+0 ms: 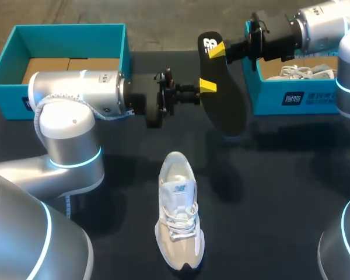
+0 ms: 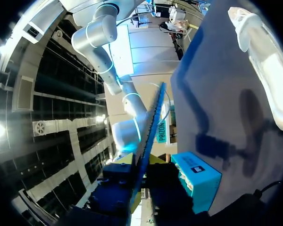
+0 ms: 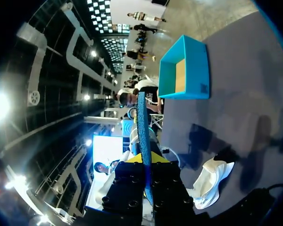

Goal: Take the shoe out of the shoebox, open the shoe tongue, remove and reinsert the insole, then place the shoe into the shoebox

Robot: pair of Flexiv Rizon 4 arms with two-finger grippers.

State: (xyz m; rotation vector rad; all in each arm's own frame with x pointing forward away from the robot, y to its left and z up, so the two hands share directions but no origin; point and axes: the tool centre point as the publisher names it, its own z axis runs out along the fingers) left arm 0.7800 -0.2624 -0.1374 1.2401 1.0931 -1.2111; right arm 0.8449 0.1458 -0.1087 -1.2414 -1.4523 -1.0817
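Hanging in the air over the dark table [image 1: 291, 175], a black insole [image 1: 224, 105] is held by both arms. Far to the insole's left, an open teal shoebox [image 1: 9, 99] is seen. The left gripper [image 1: 205, 87] is clamped on the insole's left edge at mid-length, and the right gripper [image 1: 217, 49] is pinched on its far end. Just below the insole, a white shoe [image 1: 178, 210] is laid on the table. To the insole's right, a second teal box [image 1: 268, 96] is seen with another shoe [image 1: 306, 71] inside.
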